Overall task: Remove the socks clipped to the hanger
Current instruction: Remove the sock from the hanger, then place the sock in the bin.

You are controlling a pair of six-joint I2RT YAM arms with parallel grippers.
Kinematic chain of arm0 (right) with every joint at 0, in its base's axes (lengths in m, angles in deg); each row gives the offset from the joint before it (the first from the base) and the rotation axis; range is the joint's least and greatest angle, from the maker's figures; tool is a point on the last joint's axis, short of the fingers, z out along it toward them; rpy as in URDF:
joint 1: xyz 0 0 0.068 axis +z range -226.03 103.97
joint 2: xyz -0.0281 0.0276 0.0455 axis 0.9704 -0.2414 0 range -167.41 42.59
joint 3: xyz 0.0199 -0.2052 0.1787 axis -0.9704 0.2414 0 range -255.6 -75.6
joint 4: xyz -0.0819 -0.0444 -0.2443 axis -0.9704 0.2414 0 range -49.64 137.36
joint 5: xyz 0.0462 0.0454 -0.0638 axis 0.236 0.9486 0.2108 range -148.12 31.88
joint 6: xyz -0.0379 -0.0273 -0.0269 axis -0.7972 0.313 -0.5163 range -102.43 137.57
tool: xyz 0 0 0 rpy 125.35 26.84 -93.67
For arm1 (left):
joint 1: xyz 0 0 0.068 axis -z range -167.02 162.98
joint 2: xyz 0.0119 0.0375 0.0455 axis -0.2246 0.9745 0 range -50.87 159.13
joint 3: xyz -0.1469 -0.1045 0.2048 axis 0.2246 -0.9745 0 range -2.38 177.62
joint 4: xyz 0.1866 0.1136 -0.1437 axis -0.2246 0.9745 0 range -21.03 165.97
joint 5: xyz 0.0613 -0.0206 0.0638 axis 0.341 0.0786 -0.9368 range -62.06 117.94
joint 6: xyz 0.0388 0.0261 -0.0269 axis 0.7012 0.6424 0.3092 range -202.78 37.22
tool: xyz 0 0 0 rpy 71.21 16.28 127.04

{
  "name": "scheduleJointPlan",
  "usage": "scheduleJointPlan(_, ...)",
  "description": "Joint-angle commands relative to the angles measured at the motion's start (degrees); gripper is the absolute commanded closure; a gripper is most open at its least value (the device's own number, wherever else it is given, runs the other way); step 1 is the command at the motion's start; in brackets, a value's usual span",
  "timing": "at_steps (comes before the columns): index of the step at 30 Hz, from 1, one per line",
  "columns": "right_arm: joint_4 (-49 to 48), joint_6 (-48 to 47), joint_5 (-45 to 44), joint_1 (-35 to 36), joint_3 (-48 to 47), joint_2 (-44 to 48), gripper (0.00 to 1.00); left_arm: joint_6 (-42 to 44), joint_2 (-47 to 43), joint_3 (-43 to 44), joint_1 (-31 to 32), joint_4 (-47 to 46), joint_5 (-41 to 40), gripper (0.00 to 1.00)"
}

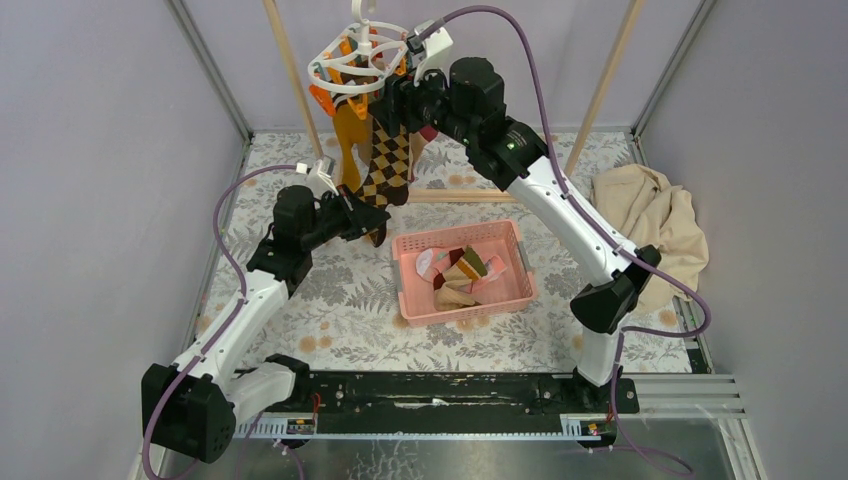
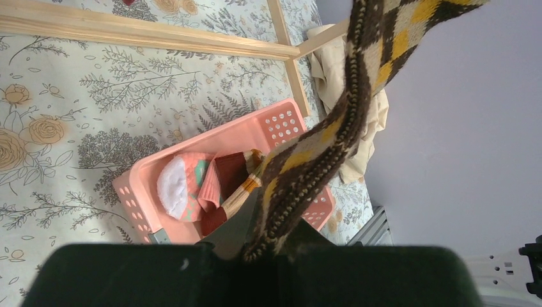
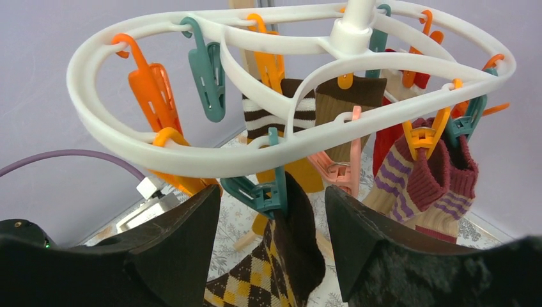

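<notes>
Floral tablecloth (image 1: 330, 320) below, white oval plastic hanger (image 1: 350, 65) at 12 o'clock, its brown-and-yellow argyle knit sock (image 1: 392, 160) dropping toward 6. Left wrist: my left gripper (image 2: 262, 249) is clamped on its lower end; the sock's length runs off to 1 o'clock. Right wrist: my right gripper (image 3: 271, 217) stands spread astride the teal plastic clip (image 3: 259, 192) biting the cuff, nearest the release.

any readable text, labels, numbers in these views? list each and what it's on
No readable text in any view.
The hanger, argyle sock and basket show only colours and patterns, no print.
The fine marks along the base rail are too small to read.
</notes>
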Motion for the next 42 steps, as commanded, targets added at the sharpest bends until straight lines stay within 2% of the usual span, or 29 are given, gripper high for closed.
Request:
scheduleJointPlan(1,-4.1,-1.1,-1.8,0.6,-2.9,-0.3,0.32,1.2,0.1,1.2,-0.3,-0.8,1.5,0.92)
scheduleJointPlan(20,-7.6,-1.6,-3.4,0.6,-1.8,0.0,0.33,1.8,0.7,1.3,-0.3,-0.8,1.7,0.92)
scheduleJointPlan(25,-8.5,-1.4,-3.4,0.6,-1.3,0.1,0.37,1.9,0.6,1.2,-0.3,-0.8,1.8,0.92)
scheduleJointPlan(29,-8.4,-1.5,-3.3,0.5,-1.1,0.0,0.43,1.9,0.6,1.2,-0.3,-0.8,1.7,0.92)
scheduleJointPlan(32,-8.6,-1.4,-3.4,0.5,-0.4,0.3,0.52,2.0,0.5,1.2,-0.3,-0.8,1.7,0.92)
scheduleJointPlan(33,-8.7,-1.4,-3.5,0.6,-0.2,0.4,0.58,2.0,0.6,1.2,-0.3,-0.8,1.7,0.92)
scheduleJointPlan(34,-8.6,-1.4,-3.7,0.6,-0.1,0.6,0.7,2.0,0.5,1.2,-0.3,-0.8,1.7,0.92)
scheduleJointPlan(35,-8.5,-1.5,-3.9,0.6,0.1,0.6,0.78,1.9,0.5,1.2,-0.3,-0.8,1.8,0.92)
scheduleJointPlan(36,-8.6,-1.5,-4.1,0.6,0.3,0.7,0.82,2.0,0.4,1.2,-0.3,-0.8,1.7,0.92)
scheduleJointPlan(38,-8.7,-1.5,-4.3,0.6,0.7,0.9,0.86,2.0,0.3,1.1,-0.3,-0.8,1.7,0.92)
scheduleJointPlan(42,-8.7,-1.6,-4.4,0.5,1.3,1.2,0.86,2.0,0.1,1.0,-0.3,-0.8,1.7,0.92)
